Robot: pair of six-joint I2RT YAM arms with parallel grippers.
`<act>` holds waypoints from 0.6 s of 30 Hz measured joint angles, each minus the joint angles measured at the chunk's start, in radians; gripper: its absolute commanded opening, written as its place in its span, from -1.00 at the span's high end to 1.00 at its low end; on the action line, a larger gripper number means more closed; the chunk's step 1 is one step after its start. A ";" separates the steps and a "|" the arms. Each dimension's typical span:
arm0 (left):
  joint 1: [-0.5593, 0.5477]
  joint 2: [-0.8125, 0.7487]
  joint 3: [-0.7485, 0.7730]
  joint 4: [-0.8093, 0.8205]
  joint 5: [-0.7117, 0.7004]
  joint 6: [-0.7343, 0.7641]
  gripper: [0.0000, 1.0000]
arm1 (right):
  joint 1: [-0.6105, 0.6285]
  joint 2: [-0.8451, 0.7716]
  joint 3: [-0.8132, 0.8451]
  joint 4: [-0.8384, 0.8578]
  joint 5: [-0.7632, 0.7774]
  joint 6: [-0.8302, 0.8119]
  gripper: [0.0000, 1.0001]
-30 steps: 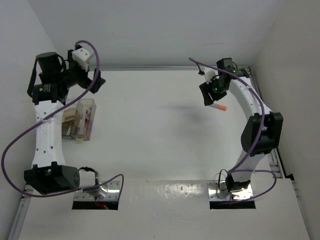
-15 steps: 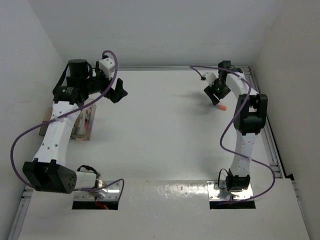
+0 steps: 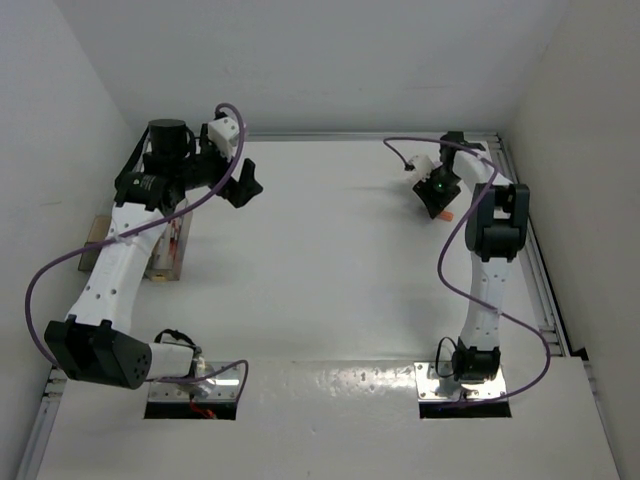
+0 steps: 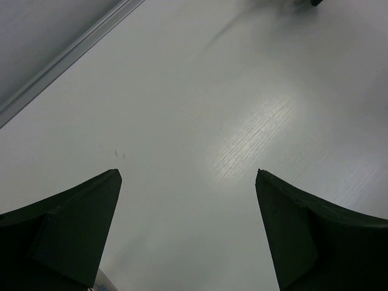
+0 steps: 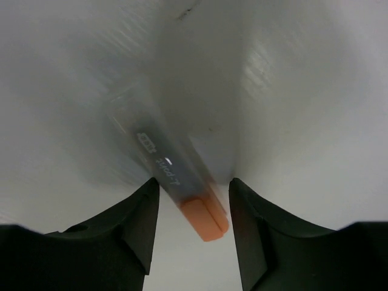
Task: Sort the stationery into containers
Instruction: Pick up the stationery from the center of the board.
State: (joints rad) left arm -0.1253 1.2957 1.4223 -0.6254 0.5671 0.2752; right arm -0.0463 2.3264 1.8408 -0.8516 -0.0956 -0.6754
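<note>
Right end effector [image 5: 191, 191] narrowly parted astride a grey, orange-capped marker [image 5: 176, 182].
Only the overhead view shows clear bins [image 3: 168, 250] far left; left end effector [image 4: 188, 227] gapes empty.

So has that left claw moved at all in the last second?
Yes. The left gripper has swung right, away from the clear bins at the table's left edge and out over bare table. Its jaws are open and empty.

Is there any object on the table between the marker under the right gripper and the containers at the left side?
Nothing visible lies between them. The marker lies below the right gripper; the table is bare across to the containers, where the left arm overhangs them.
</note>
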 measured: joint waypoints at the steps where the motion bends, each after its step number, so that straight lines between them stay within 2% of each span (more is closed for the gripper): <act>1: -0.002 0.000 0.000 0.000 -0.003 0.000 -1.00 | -0.004 0.009 0.011 -0.012 -0.006 -0.003 0.06; 8: -0.005 -0.002 -0.016 0.034 0.002 -0.042 -1.00 | -0.010 0.009 0.010 -0.020 -0.035 -0.031 0.55; 10: 0.011 -0.023 -0.077 0.097 0.038 -0.095 -0.99 | -0.008 -0.014 -0.026 -0.013 -0.061 -0.029 0.84; 15: 0.054 -0.142 -0.370 0.291 0.150 -0.312 -0.94 | 0.039 -0.146 -0.175 -0.066 -0.179 0.009 0.95; 18: 0.039 -0.177 -0.481 0.371 0.176 -0.426 -0.91 | 0.120 -0.272 -0.209 -0.097 -0.283 0.090 0.99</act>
State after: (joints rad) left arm -0.0868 1.1191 0.9417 -0.2543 0.7429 -0.1513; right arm 0.0738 2.0548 1.6314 -0.9485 -0.3790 -0.5858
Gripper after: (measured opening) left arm 0.967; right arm 0.262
